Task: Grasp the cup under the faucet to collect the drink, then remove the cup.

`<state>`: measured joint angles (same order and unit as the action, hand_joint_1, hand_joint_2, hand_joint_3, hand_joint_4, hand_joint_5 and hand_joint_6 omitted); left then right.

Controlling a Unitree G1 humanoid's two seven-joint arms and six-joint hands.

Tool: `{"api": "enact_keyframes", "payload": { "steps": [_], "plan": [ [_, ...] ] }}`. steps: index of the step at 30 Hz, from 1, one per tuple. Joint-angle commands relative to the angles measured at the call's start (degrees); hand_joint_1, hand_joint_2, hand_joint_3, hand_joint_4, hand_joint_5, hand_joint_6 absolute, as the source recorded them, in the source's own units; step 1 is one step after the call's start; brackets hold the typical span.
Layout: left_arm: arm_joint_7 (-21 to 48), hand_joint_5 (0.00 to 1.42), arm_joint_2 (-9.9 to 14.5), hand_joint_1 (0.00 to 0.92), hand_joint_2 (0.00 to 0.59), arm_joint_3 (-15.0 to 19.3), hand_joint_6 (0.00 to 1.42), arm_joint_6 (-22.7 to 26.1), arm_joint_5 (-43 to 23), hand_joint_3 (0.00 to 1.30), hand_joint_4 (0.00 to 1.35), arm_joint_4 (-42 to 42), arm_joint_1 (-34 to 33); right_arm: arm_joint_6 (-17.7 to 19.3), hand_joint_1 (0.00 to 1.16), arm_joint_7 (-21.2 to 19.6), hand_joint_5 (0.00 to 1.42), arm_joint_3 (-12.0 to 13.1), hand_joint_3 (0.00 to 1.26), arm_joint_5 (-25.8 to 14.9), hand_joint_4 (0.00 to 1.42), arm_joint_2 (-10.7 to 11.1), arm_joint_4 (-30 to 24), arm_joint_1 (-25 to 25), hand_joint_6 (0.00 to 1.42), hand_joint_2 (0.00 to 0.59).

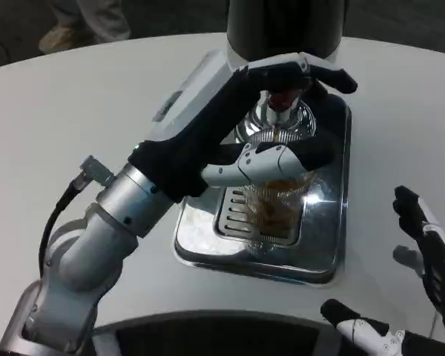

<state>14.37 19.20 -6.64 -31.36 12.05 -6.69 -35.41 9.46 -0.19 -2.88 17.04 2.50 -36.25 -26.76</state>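
We take the drip tray as our landmark: a shiny steel tray lying on the white table, with the dark body of the drink dispenser rising at its far edge. Our left arm reaches in over the tray's left side, and the left hand is at the faucet, above the cup, which stands upright on the tray's slotted grate directly below the faucet. The cup is clear and appears to hold amber drink, though we cannot judge the level well. Its long axis runs straight up, in line with the faucet above it. The fingers curve over on the far, upper side near the faucet while the thumb crosses our view of the cup just above its middle, so the faucet sits between them, with the cup below and not gripped, as far as we can tell. The right hand waits off the tray's right edge, well apart from the cup, its fingers spread and holding nothing. We judge that the coming move turns on clearance: the faucet hangs just above the cup's rim, so the cup should leave sideways or toward us, kept upright, and the free right hand is the likelier one to do it.
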Motion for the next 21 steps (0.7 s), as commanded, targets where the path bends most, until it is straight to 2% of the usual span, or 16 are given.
{"api": "enact_keyframes", "payload": {
  "steps": [1, 10, 21],
  "plan": [
    [0.7, 0.42, 0.8, 0.027, 0.100, -1.3, 0.30, -1.3, 1.7, 0.47, 0.35, -0.3, 0.9, 5.2, 0.95, -4.1, 0.04, -0.9, 0.05, 0.5, 0.04, -1.4, 6.9, 3.0, 0.15, 0.165],
    [0.5, 0.42, 1.1, 0.019, 0.101, -1.5, 0.30, -1.0, 2.3, 0.47, 0.35, 0.3, 0.9, 9.7, 0.95, -10.7, 0.03, -3.6, 0.05, 3.8, 0.04, -4.3, 19.0, 11.9, 0.15, 0.164],
    [0.2, 0.42, 1.3, 0.014, 0.102, -1.6, 0.29, -0.7, 2.5, 0.47, 0.35, 0.6, 1.1, 11.3, 0.95, -16.8, 0.04, -5.1, 0.05, 5.8, 0.04, -6.1, 32.2, 23.5, 0.15, 0.164]
  ]
}}
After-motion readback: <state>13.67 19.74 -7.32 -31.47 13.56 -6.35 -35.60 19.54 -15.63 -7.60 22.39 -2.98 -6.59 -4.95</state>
